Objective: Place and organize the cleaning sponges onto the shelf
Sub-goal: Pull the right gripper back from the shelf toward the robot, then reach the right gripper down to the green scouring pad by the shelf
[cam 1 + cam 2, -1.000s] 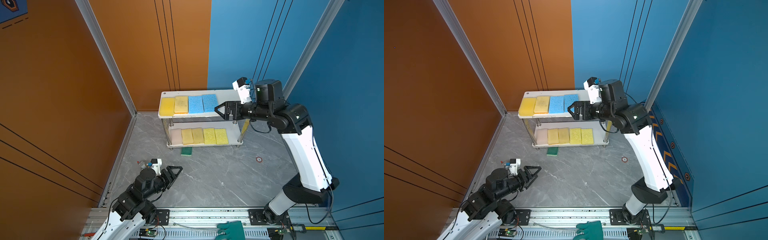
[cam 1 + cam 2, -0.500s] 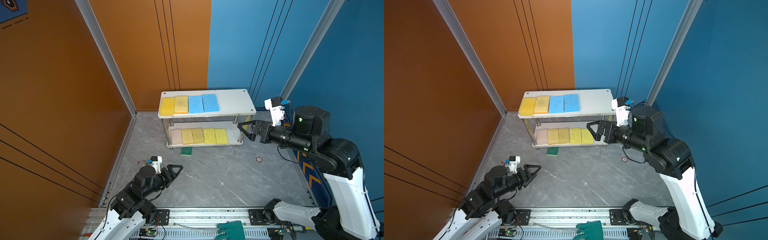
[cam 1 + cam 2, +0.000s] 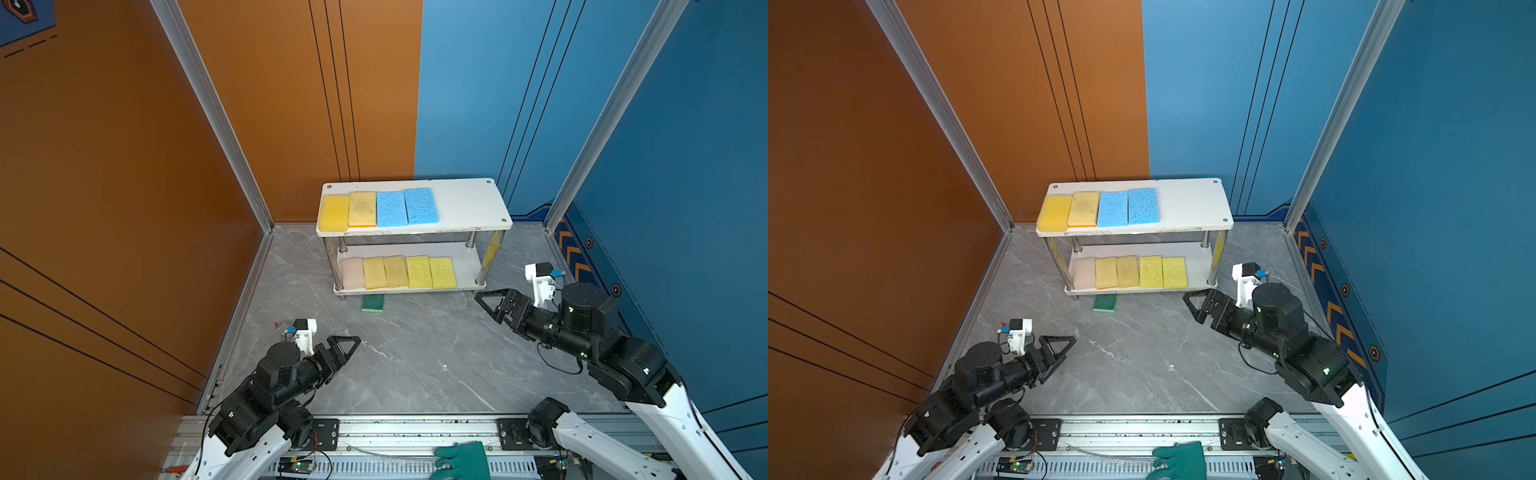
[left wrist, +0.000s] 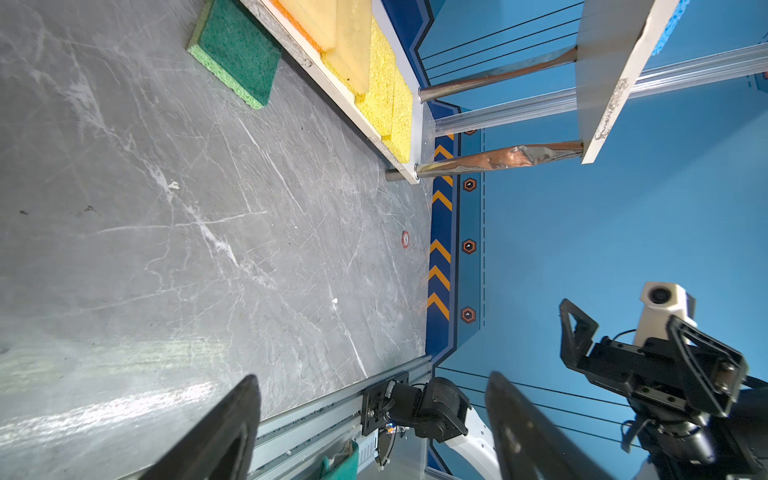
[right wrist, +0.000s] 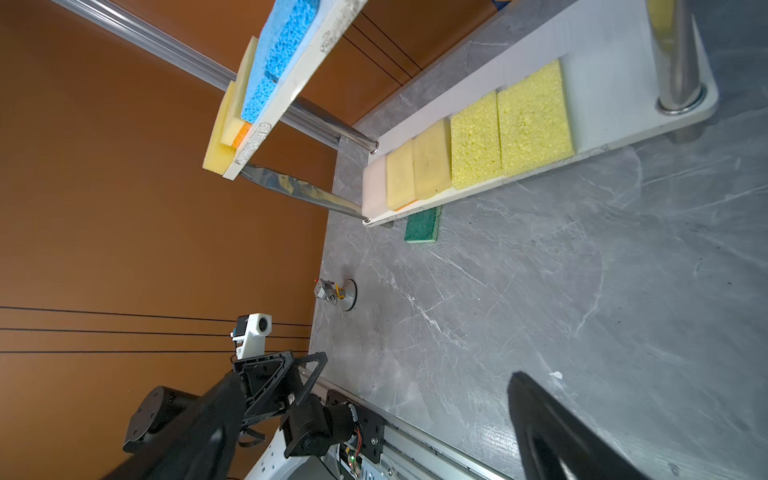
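shelf (image 3: 469, 208): 4 sponges (image 3: 390, 208) top, 5 lower | floor (image 3: 415, 357): 1 green sponge (image 3: 373, 304) (by shelf) | both jaws wide, empty

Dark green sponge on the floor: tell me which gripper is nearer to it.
Left. The left gripper is a short way toward the robot's base from the dark green sponge; the right gripper is farther off, past the right end of the shelf.

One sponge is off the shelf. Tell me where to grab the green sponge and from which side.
Pinch the green sponge across its side edges, likely from above at the open front: it lies flat, far end against the shelf.
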